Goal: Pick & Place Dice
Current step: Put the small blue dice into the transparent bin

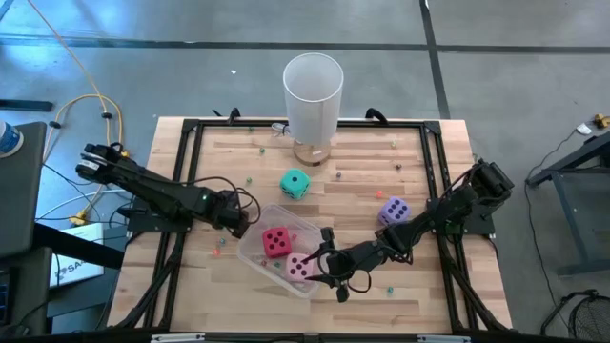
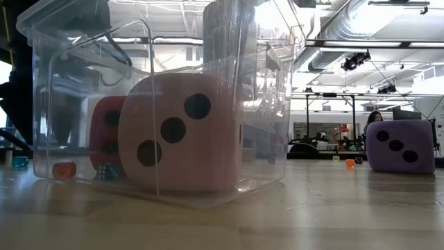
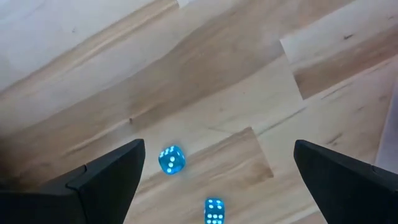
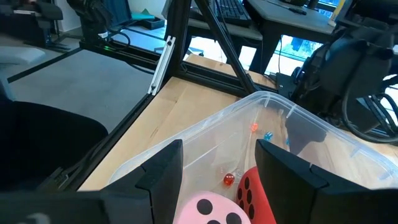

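Note:
A clear plastic bin (image 1: 250, 255) (image 2: 69, 104) (image 4: 298, 112) stands near the table's near middle. The red die (image 1: 277, 242) (image 2: 105, 132) (image 4: 255, 186) and the pink die (image 1: 300, 268) (image 2: 180, 132) (image 4: 208, 211) rest on its floor. The teal-green die (image 1: 294, 184) and the purple die (image 1: 394, 211) (image 2: 400, 146) sit on the bare wood. My right gripper (image 1: 327, 250) (image 4: 219, 146) is open over the bin's right rim, above the pink die. My left gripper (image 1: 246, 221) (image 3: 217, 149) is open just left of the bin, pointing down at the table.
A tall white cylinder (image 1: 313, 90) stands at the table's far edge. Tiny coloured dice lie scattered on the wood, two blue ones (image 3: 171, 159) under my left gripper, others inside the bin (image 4: 229, 180). Black frame rails (image 1: 191, 129) border the tabletop.

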`<state>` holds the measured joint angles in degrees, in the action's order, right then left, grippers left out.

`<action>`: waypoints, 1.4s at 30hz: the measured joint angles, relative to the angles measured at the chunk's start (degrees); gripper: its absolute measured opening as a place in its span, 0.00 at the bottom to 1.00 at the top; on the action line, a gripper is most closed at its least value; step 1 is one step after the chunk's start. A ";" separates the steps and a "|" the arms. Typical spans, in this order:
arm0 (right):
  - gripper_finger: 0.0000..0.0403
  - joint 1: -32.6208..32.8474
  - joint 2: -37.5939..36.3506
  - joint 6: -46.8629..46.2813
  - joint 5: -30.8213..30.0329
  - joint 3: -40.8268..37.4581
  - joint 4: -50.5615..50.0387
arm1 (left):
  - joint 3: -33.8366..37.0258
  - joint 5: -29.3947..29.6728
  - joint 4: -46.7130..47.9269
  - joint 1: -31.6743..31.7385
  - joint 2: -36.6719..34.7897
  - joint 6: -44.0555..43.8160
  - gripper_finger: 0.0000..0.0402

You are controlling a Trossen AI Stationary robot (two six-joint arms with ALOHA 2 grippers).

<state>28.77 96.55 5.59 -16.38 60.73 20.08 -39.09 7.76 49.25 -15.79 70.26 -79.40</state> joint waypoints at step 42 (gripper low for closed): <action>0.48 0.33 0.00 0.17 0.02 0.00 -0.23 | 7.60 -10.05 -4.40 7.74 0.02 2.66 0.99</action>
<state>29.10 96.55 5.76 -16.36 60.72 19.85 -31.49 -2.29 44.85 -8.04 70.28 -76.73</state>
